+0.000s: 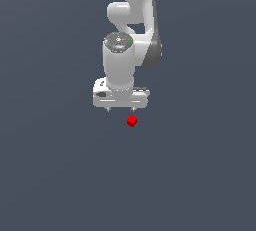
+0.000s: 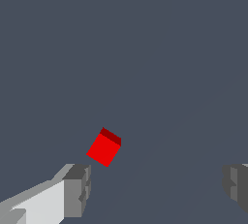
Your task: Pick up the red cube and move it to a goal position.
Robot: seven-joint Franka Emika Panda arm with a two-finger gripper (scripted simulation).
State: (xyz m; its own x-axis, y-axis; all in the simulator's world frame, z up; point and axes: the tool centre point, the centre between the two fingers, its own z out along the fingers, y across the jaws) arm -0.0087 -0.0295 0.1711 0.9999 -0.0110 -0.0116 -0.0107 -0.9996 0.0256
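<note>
The red cube [image 1: 131, 121] is tiny and bright red and lies on the dark grey floor, just in front of my white gripper [image 1: 120, 109] and a little toward the exterior view's right. In the wrist view the red cube [image 2: 103, 147] sits turned at an angle, close to one grey fingertip [image 2: 77, 189], outside the gap between the fingers. The other fingertip [image 2: 236, 184] stands far off on the opposite side. The gripper [image 2: 156, 187] is open and holds nothing. It hovers above the floor, apart from the cube.
The white arm [image 1: 131, 15] rises behind the gripper toward the top of the exterior view. The floor [image 1: 200, 175] is a plain dark grey surface with no other objects in view.
</note>
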